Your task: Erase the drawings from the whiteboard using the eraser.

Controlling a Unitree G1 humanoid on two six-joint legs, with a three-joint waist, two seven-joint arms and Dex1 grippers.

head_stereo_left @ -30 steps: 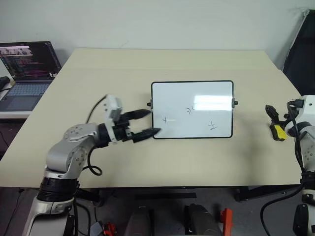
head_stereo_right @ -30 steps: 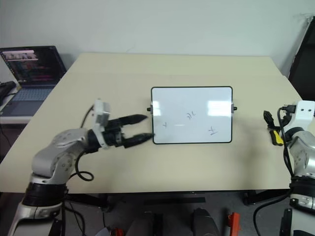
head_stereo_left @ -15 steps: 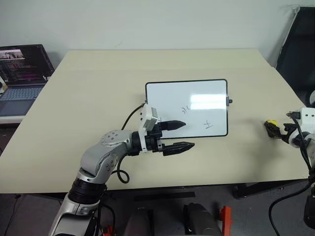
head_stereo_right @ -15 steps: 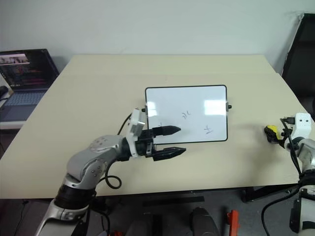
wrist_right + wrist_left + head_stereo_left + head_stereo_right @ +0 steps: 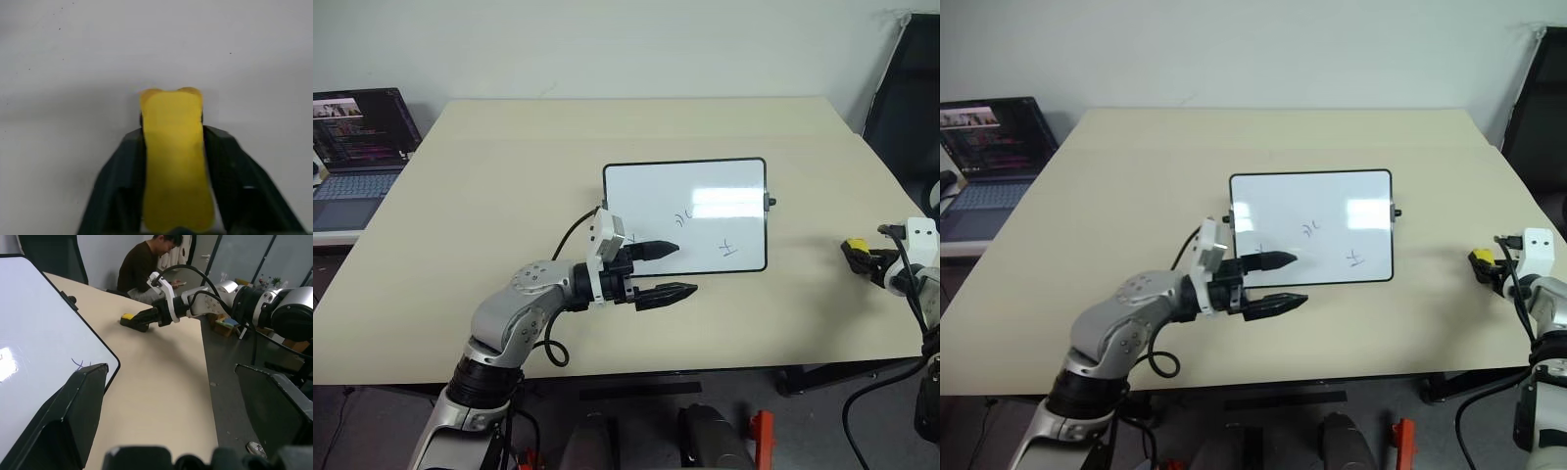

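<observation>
**Eraser clamped, board not yet wiped**

The right gripper (image 5: pixel 171 166) has its two black fingers pressed against the sides of the eraser (image 5: pixel 173 156), the yellow block squeezed between them and sitting low over the tabletop. From the head camera this grip sits at the right edge of the table (image 5: pixel 509 176), well apart from the whiteboard (image 5: pixel 705 186). The left gripper (image 5: pixel 668 270) has its jaws apart and holds nothing; one finger lies over the board's near left corner, the other over the bare table just in front of the frame, as if to steady the board.

The whiteboard lies flat near the middle of the table. The drawings (image 5: pixel 683 216) all show on it: a scribble at the middle, an x-like mark (image 5: pixel 728 247) toward the near right, and one beside the left finger.

So, by my reading, picking up the eraser is done. Carrying it to the board and rubbing out every mark is left
</observation>
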